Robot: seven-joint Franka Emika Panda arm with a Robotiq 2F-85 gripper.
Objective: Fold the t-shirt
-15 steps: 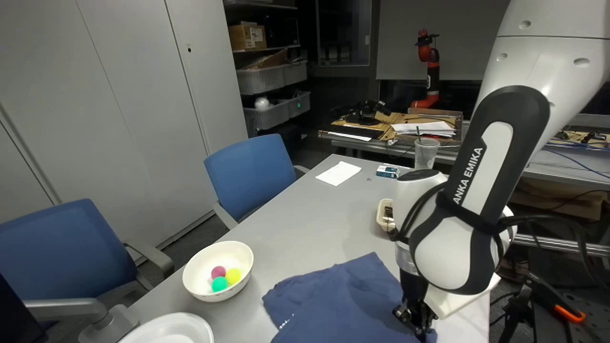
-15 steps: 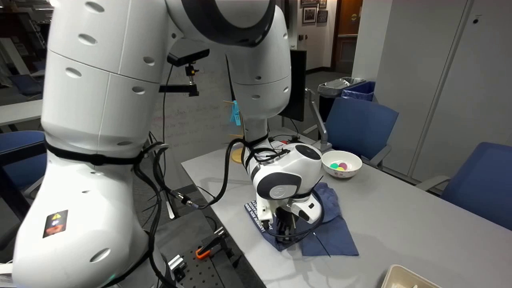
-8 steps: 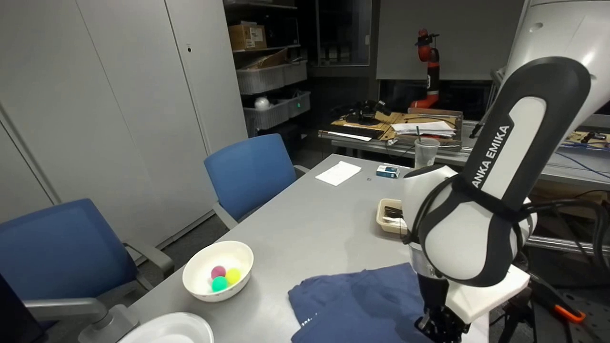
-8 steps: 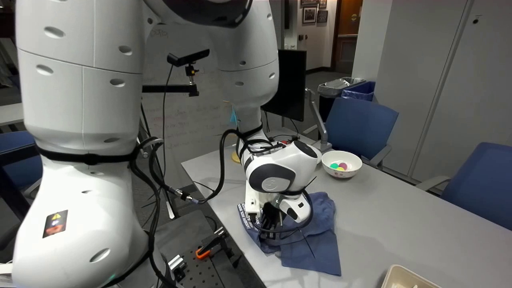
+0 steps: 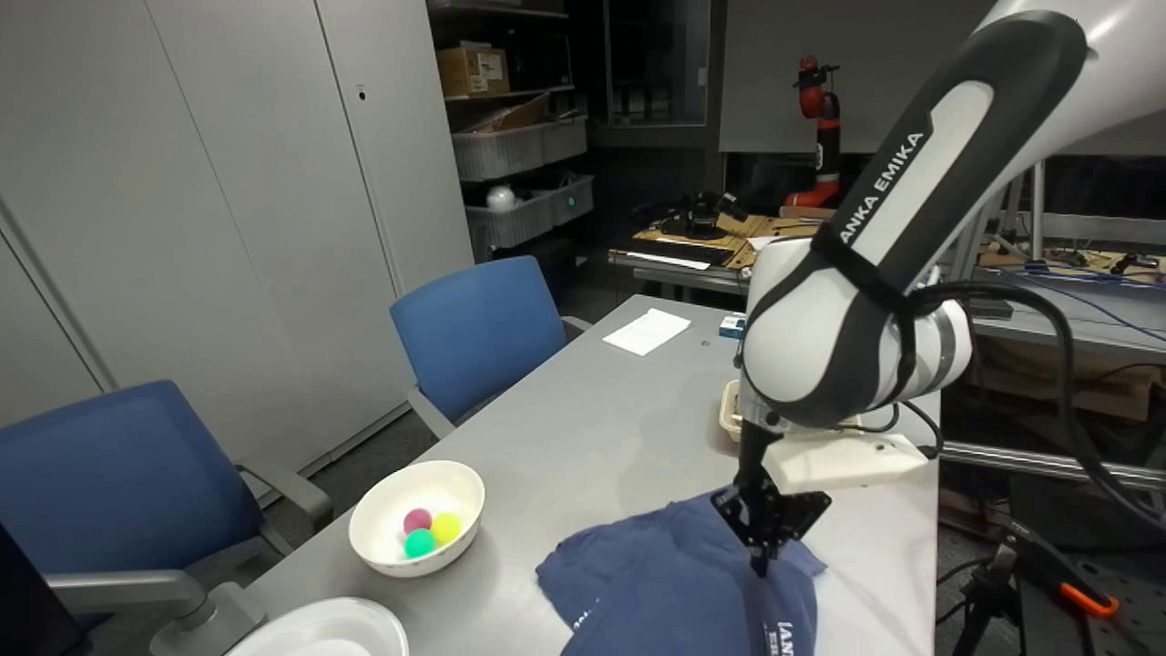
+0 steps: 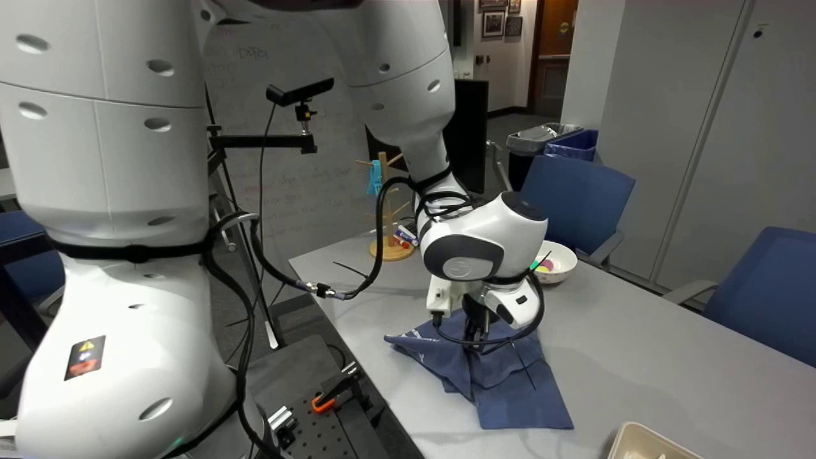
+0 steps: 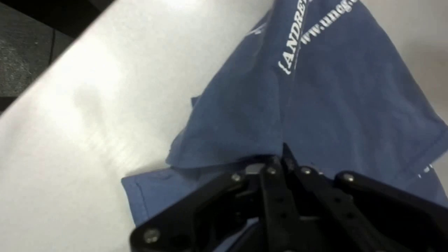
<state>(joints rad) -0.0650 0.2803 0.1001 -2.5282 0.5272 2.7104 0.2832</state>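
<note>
The gripper (image 7: 282,156) is holding a pinched fold of the navy t-shirt (image 7: 325,101) at its tips, the rest lying rumpled beneath; the grey table (image 5: 592,437) is carrying the t-shirt, a white bowl (image 5: 410,486) of coloured balls (image 5: 445,528) is sitting near it, blue chairs (image 5: 478,333) are standing alongside. In an exterior view the frame is cropping the t-shirt's lower part; a tan tray (image 5: 731,415) is mostly hiding behind the arm (image 5: 920,196)

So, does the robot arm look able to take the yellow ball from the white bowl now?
Probably not yet: the end effector is shut on the t-shirt. Nothing covers the yellow ball in the white bowl, though.
</note>
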